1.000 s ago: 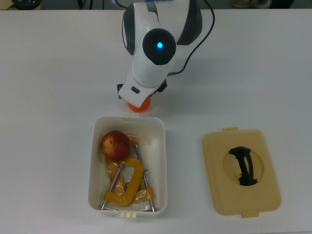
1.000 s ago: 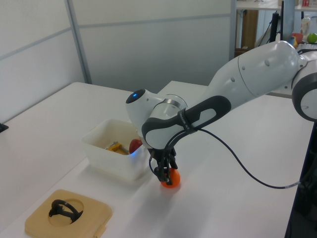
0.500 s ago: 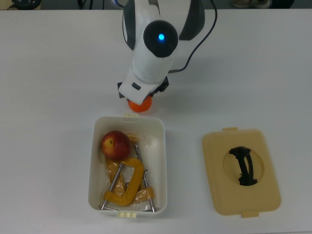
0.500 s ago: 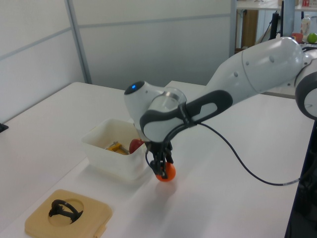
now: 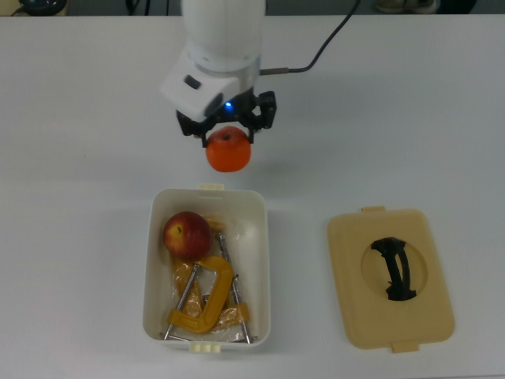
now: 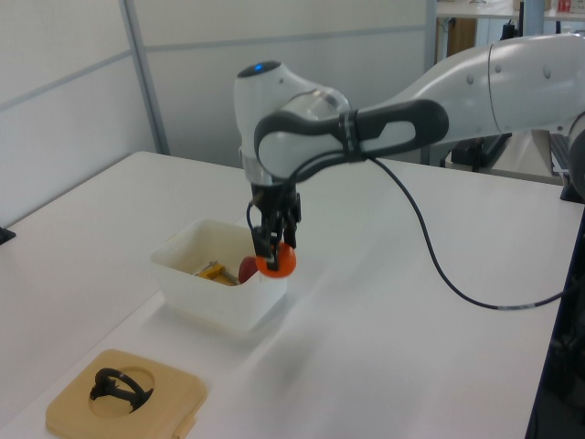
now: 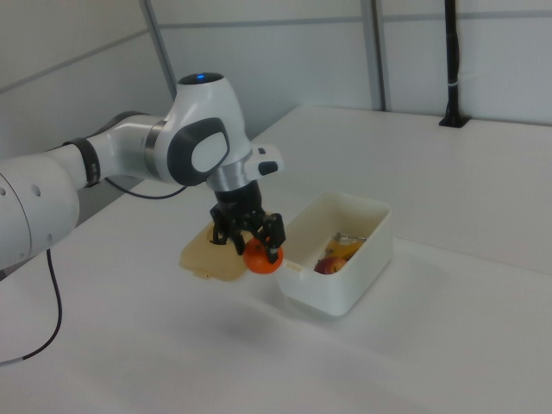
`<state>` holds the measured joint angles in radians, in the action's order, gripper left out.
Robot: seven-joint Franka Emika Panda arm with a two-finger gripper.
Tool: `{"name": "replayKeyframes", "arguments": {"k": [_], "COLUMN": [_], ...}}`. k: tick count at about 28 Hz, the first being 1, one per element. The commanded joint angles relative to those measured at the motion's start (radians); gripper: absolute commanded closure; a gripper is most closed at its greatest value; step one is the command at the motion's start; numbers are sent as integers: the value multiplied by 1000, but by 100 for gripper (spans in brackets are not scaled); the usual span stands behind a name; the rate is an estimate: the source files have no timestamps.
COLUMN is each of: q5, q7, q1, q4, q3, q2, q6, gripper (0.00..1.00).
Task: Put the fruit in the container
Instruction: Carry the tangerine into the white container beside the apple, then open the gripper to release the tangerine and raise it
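Jaws clamped on round bright orange fruit [image 5: 229,150], held in the air above white counter [image 5: 79,158], just outside short end of white rectangular plastic tub [image 5: 260,260]. Glossy red apple [image 5: 187,234] sits inside tub with yellow metal clamp [image 5: 207,300].

A white surface [image 5: 79,118] is seen carrying two things. The white container [image 5: 154,268] is set at 6 o'clock in the top view. A tan lid [image 5: 355,316] with a black handle lies at 4 o'clock, well apart from it.
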<state>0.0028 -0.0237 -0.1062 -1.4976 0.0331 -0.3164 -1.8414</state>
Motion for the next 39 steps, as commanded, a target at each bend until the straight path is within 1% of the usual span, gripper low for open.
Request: {"name": "replayKeyframes", "arguments": {"k": [1, 3, 4, 8, 9, 10, 11, 13, 14, 15, 17, 22, 28, 31, 32, 39], "q5": [29, 29, 28, 23, 23, 22, 22, 22, 20, 19, 17, 16, 11, 11, 11, 11], "q7": [53, 80, 103, 120, 120, 120, 120, 120, 120, 120, 116, 114, 96, 48, 13, -22], "q1": [28, 34, 42, 43, 43, 43, 43, 45, 45, 45, 45, 45, 59, 74, 80, 102], "q4": [40, 40, 39, 33, 33, 34, 34, 34, 34, 33, 33, 34, 34, 34, 34, 34], "q3": [8, 8, 8, 10, 8, 8, 10, 8, 10, 8, 10, 11, 13, 13, 13, 11], "q2": [-29, -44, -58, -78, -81, -93, -98, -102, -102, -102, -101, -81, -23, 2, 13, 33], "q6": [-119, -186, -246, -312, -318, -326, -328, -335, -338, -340, -338, -306, -130, -50, -1, 79], "gripper": [100, 100, 100, 100, 97, 86, 78, 58, 46, 21, 0, 0, 0, 0, 0, 0]}}
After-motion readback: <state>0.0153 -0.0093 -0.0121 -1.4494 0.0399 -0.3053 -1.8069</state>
